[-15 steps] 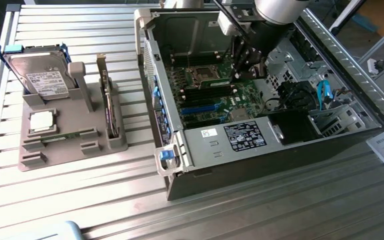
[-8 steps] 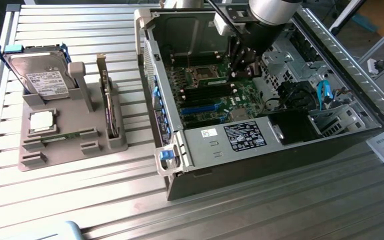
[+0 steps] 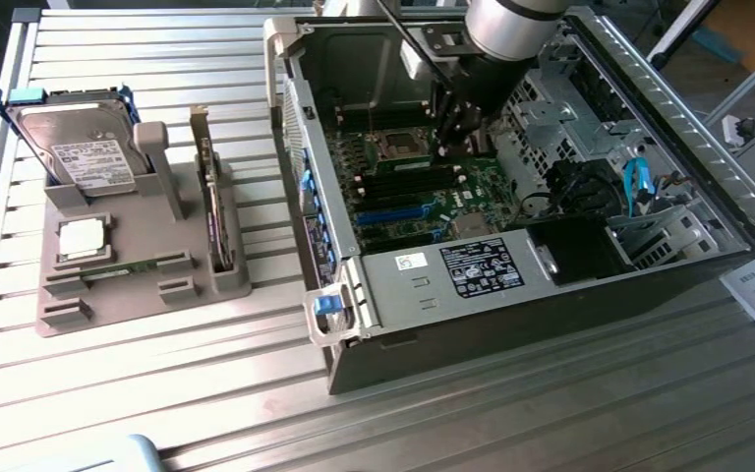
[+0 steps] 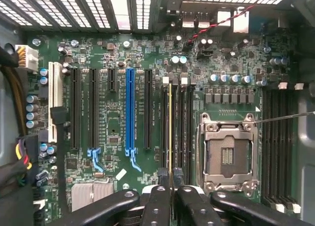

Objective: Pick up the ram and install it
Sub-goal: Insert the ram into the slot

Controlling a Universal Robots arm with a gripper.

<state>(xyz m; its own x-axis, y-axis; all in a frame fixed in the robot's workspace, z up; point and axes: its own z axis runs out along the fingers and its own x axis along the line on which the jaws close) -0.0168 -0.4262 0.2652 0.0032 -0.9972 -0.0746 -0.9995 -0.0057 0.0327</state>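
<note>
Seen edge-on in the wrist view, the ram [image 4: 170, 127] is a thin yellowish-green line standing upright over the black memory slots [image 4: 184, 122] beside the CPU socket [image 4: 229, 154]. My gripper [image 4: 170, 180] is shut on its near end, with one black finger [image 4: 158, 186] on each side. The stick lines up with one slot; I cannot tell whether it is seated. In the exterior view my gripper [image 3: 463, 133] reaches down into the open computer case [image 3: 483, 305], over the green motherboard [image 3: 417, 202].
A blue expansion slot [image 4: 130, 113] and black ones lie beside the memory slots. On the exterior view's left, a grey holder [image 3: 129, 285] carries a silver hard drive [image 3: 83, 157], an upright expansion card [image 3: 213, 197] and a thin green strip [image 3: 135, 266]. Blue cables [image 3: 636, 187] sit inside the case.
</note>
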